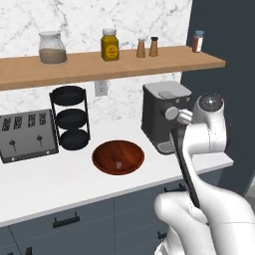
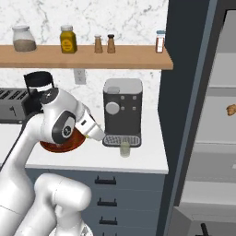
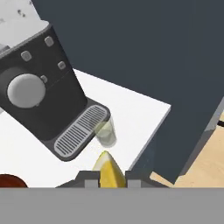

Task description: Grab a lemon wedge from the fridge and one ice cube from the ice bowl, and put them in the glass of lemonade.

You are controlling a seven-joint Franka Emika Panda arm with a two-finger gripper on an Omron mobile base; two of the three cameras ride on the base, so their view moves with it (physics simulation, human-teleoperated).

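The dark fingertips (image 3: 89, 178) pinch the lemon wedge (image 3: 108, 169) between them, its yellow point rising from the gripper (image 3: 109, 179) in the hand view. From left to right along the white counter (image 1: 45, 184): a grey toaster (image 1: 26, 135) stands at the far left, a black three-tier rack (image 1: 70, 117) beside it, then the ice bowl (image 1: 118, 157), wide and reddish-brown, with one pale ice cube (image 1: 118, 165) lying near its middle. Just right of the bowl sits the dark coffee machine (image 2: 122, 110), and the glass of lemonade (image 2: 125, 148) stands upright on the counter directly in front of its drip tray. In the hand view the glass (image 3: 105, 132) appears just beyond the wedge, apart from it. A wooden shelf (image 1: 99, 63) above carries jars and shakers. At the far right stands the fridge (image 2: 216, 115), grey shelves showing, with a small brown item (image 2: 231, 109) on one shelf.
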